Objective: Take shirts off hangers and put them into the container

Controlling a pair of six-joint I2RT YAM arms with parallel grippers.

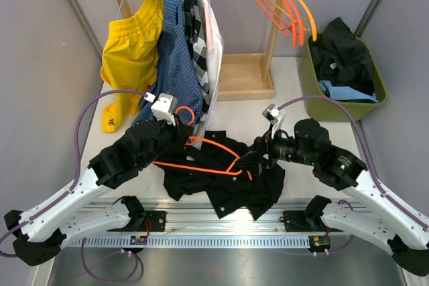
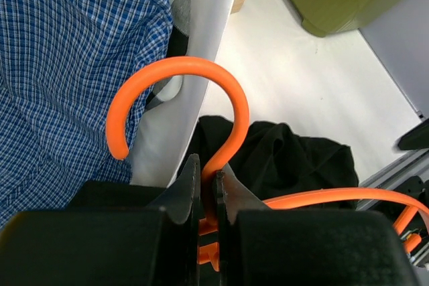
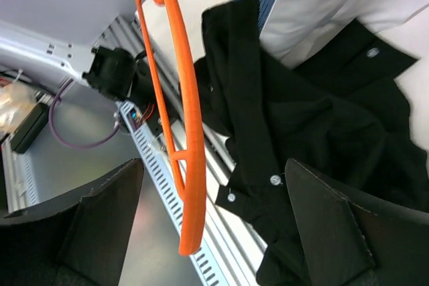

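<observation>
Left end effector (image 2: 206, 179): fingers together, clamped on the neck of the orange hanger (image 2: 177, 65) just under its hook.
Right end effector (image 3: 213, 165): jaws wide apart, holding nothing. The hanger's long arm crosses just ahead of one finger.
Black shirt (image 3: 315, 118): crumpled on the desk (image 1: 248, 115) between the two end effectors, its buttoned edge well below the right one. It looks mostly off the hanger, though I cannot tell whether a fold is caught on the far arm.
Container (image 1: 315, 102): well apart from the right end effector, beyond it and to its right, with black and light blue cloth already in it.
Risk, snag: if a fold is caught, pulling the shirt would drag the hanger and twist it in the left grip.
Risk, wrong pinch: closing here could catch only the hanger arm, as the cloth lies well below it.
Risk, thin grab: taking a single layer at the edge may leave the rest trailing, and it could hook on the near rail (image 1: 221, 222).
Risk, neighbours: the dark blue check shirt (image 1: 175, 51) and white shirt (image 1: 214, 38) hang just beside the left end effector, so a lift could tug them.
Surface: smooth pale desk, so cloth will likely slide easily.
Room: wooden rack (image 1: 268, 38) beyond both end effectors, spare hangers (image 1: 281, 5) on it, plain grey walls.
</observation>
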